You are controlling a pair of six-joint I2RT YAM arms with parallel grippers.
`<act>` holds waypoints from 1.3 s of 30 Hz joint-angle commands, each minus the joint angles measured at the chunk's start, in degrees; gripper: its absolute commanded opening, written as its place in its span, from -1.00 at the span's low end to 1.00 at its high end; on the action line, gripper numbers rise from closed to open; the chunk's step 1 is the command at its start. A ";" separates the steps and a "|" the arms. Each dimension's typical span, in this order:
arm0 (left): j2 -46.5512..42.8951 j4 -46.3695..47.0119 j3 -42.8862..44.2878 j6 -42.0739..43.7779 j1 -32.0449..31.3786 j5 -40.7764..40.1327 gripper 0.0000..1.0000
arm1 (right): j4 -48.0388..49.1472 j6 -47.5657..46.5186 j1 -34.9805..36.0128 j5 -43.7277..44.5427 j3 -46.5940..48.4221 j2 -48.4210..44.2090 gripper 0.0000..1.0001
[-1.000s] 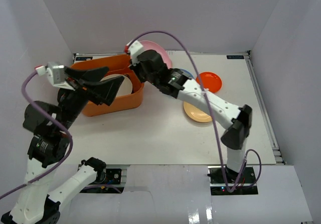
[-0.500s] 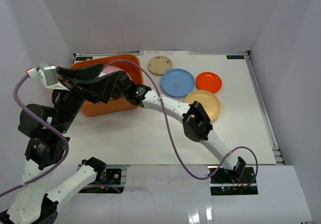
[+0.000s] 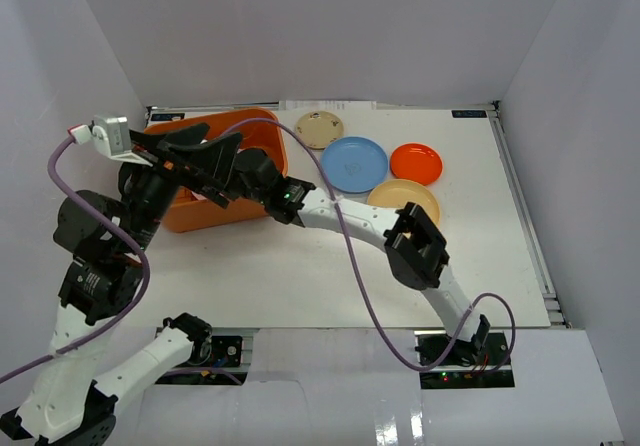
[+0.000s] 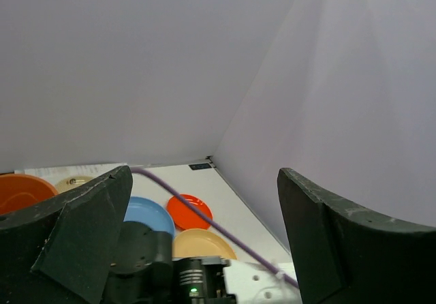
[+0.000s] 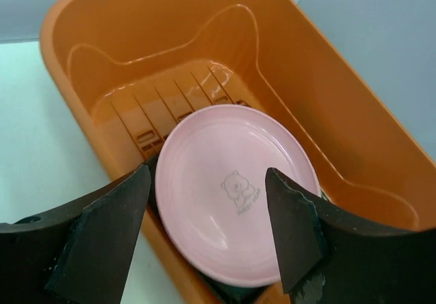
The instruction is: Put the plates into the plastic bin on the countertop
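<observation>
A: Over to the bin (image 3: 215,214), far left on the tabletop (image 3: 300,276). Spot the pink plate (image 5: 235,191) down inside, face up, resting on something dark.

B: Got it. And look at the right jaws: spread wide, one on either side of that plate, gripping nothing.

A: Touching it?

B: Can't tell from here. Check the left jaws too: wide open, empty, hanging above the bin.

A: Now count four more out on the tabletop, right of the bin. Tan plate (image 3: 320,129) at the far edge, blue plate (image 3: 353,163) just beside it, red plate (image 3: 416,163) further right, yellow plate (image 3: 405,196) nearest, partly hidden under the right arm (image 3: 345,221).
</observation>
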 commanded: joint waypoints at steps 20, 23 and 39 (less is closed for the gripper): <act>39.54 -3.64 -0.26 -8.56 -12.84 -10.46 0.64 | 1.51 48.31 -54.12 6.99 -87.45 -70.36 0.25; 48.77 -3.99 3.51 -6.11 -15.04 -16.77 0.64 | 1.51 48.05 -59.59 4.07 -88.59 -66.49 0.26; 77.80 -6.65 18.30 -12.50 -14.96 -26.97 0.64 | 9.06 51.30 -61.97 -2.52 -90.78 -52.85 -0.27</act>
